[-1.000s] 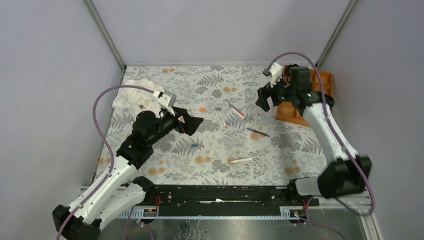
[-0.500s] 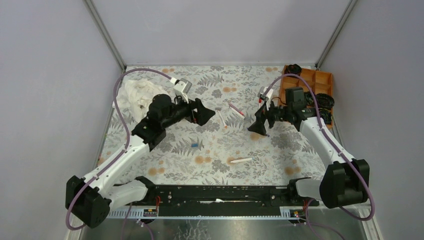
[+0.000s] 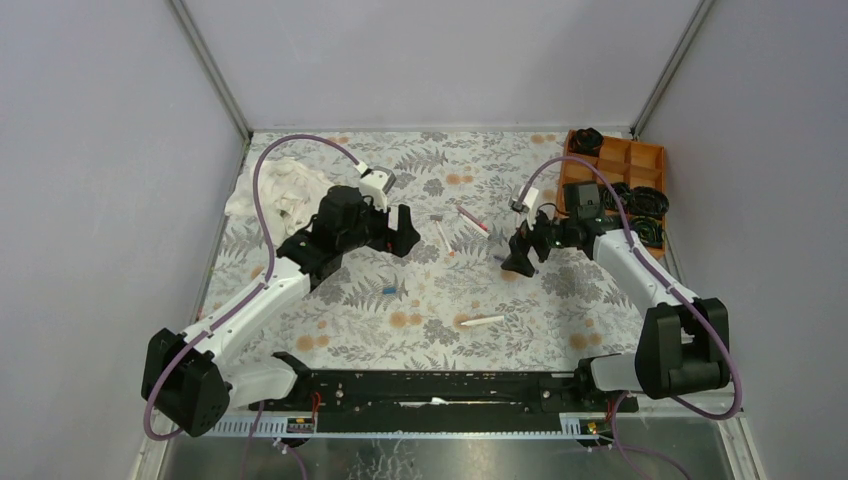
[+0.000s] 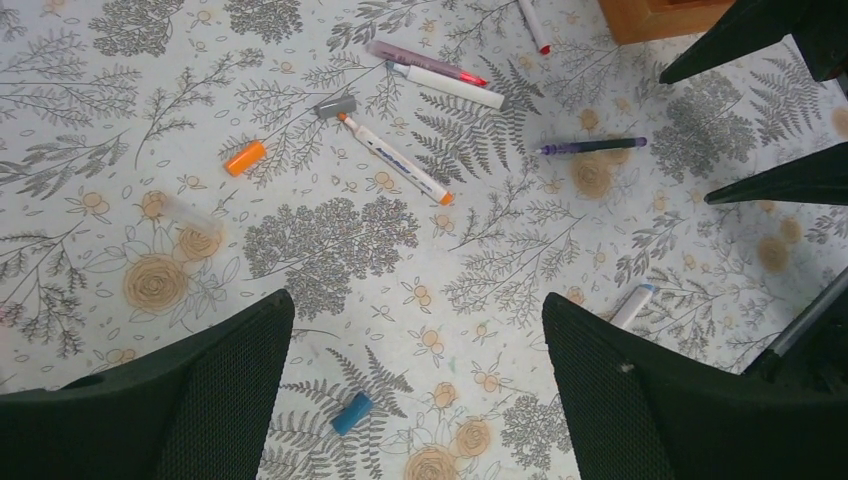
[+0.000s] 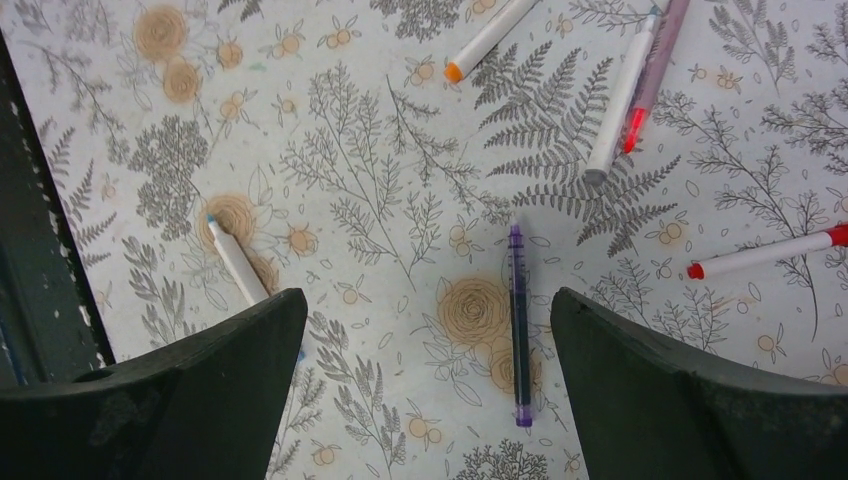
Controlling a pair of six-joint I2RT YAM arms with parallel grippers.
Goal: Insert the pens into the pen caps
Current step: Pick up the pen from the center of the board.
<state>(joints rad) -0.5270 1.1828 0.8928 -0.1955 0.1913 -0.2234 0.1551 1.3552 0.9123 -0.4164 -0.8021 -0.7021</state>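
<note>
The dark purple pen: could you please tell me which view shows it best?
The right wrist view: the dark purple pen lies whole and close beneath the open right gripper. The left wrist view shows it whole but small; in the top view that gripper mostly hides it.

Left gripper point(image 4: 417, 305) jaws spread wide, empty, above floral cloth point(image 4: 330, 240). Blue cap point(image 4: 351, 413) on cloth, low between fingers. Orange cap point(image 4: 245, 157) upper left. Grey cap point(image 4: 336, 105) touching end of orange-tipped white pen point(image 4: 395, 158). Dark purple pen point(image 4: 592, 146) at right. Blue-tipped white pen point(image 4: 631, 305) just beside right finger.
</note>
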